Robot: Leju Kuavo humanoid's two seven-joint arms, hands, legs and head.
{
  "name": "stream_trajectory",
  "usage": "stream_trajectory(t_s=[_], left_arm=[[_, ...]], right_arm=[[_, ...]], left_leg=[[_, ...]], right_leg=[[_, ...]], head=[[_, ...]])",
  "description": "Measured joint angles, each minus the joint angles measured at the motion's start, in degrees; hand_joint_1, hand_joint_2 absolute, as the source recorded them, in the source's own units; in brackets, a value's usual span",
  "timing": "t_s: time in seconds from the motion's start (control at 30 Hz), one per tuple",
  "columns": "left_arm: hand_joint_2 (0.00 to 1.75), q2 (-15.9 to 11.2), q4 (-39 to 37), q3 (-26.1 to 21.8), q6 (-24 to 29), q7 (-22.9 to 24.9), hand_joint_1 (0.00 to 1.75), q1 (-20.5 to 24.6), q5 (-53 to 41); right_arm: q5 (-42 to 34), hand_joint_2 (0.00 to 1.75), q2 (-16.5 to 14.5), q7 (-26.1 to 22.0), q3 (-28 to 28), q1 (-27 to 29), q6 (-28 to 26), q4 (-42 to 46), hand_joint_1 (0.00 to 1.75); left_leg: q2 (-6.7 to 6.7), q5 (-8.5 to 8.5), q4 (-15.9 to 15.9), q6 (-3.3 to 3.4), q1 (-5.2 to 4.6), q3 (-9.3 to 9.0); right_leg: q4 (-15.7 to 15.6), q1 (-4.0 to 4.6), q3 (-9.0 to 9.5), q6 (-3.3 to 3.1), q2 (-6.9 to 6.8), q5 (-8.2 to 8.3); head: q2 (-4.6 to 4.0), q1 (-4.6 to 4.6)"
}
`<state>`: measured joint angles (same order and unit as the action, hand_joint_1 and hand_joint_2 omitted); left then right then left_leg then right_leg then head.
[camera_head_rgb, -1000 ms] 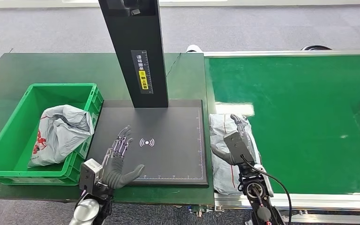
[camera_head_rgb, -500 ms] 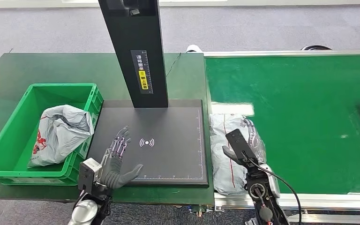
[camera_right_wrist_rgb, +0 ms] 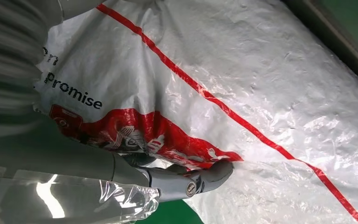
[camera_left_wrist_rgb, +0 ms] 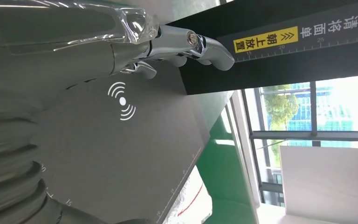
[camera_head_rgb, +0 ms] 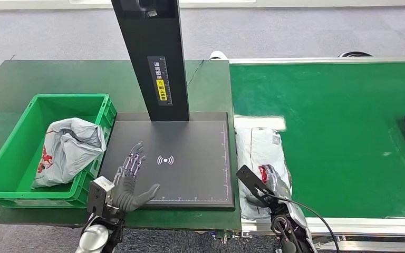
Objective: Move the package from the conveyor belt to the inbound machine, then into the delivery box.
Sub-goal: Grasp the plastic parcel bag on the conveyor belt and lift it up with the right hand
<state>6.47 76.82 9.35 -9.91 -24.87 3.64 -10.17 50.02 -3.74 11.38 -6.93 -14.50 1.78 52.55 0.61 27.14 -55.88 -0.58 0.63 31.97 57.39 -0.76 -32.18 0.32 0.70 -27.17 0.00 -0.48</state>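
grey package (camera_head_rgb: 261, 158) at belt edge (camera_head_rgb: 238, 174), right hand (camera_head_rgb: 268, 182) resting on it; left hand (camera_head_rgb: 132, 184) open

Box (camera_head_rgb: 10, 153) far left on table (camera_head_rgb: 31, 79), bag (camera_head_rgb: 66, 150) inside it. Scanner plate (camera_head_rgb: 190, 142) right of box. Belt (camera_head_rgb: 337, 137) right of plate. Package (camera_head_rgb: 261, 153) on belt, beside plate.

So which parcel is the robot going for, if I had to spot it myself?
Find the wide green conveyor belt, then its near left end beside the black scanner plate. The white plastic parcel lies flat there, with the right hand on its near end. Unlike the crumpled grey bag in the green crate, it carries a thin red stripe.
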Motion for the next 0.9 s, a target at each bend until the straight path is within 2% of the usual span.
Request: stream_trajectory(t_s=[0.23,0.27,0.37,0.4,0.9], left_arm=[[1.75,0.02,-1.23,0.01,-0.2,0.15,0.0,2.27,0.28],[1.75,0.03,-1.5,0.02,-0.21,0.12,0.0,2.55,0.38],[1.75,0.07,-2.3,0.03,-0.21,0.0,0.0,3.22,0.54],[1.75,0.08,-2.5,0.03,-0.2,-0.03,0.0,3.35,0.57],[1.75,0.09,-2.7,0.01,-0.03,-0.07,0.0,3.44,0.71]], right_arm=[[-1.48,1.75,0.06,-2.32,-0.48,-2.57,5.3,-3.57,0.0],[-1.7,1.75,0.09,-2.92,-0.58,-2.99,5.87,-4.27,0.36],[-2.3,1.75,0.15,-4.76,-0.96,-4.24,6.93,-6.47,1.67],[-2.39,1.75,0.16,-5.36,-1.08,-4.58,6.88,-7.07,1.75],[-2.91,1.75,0.18,-7.21,-2.11,-6.43,5.33,-8.46,1.75]], left_leg=[[-0.27,0.02,0.0,-0.01,0.0,-0.35],[-0.39,0.05,0.0,-0.03,0.0,-0.42],[-0.79,0.14,0.02,-0.13,0.06,-0.58],[-0.89,0.17,0.03,-0.15,0.08,-0.62],[-1.01,0.16,0.02,-0.21,0.22,-0.66]], right_leg=[[-0.02,0.0,0.26,-0.02,0.23,0.02],[-0.02,0.0,0.28,-0.04,0.33,0.04],[-0.02,0.06,0.35,-0.14,0.69,0.1],[-0.02,0.08,0.37,-0.17,0.81,0.12],[-0.02,0.23,0.31,-0.29,1.01,0.23]], head=[[0.0,0.01],[0.0,0.01],[0.0,0.01],[0.0,0.01],[0.0,0.01]])
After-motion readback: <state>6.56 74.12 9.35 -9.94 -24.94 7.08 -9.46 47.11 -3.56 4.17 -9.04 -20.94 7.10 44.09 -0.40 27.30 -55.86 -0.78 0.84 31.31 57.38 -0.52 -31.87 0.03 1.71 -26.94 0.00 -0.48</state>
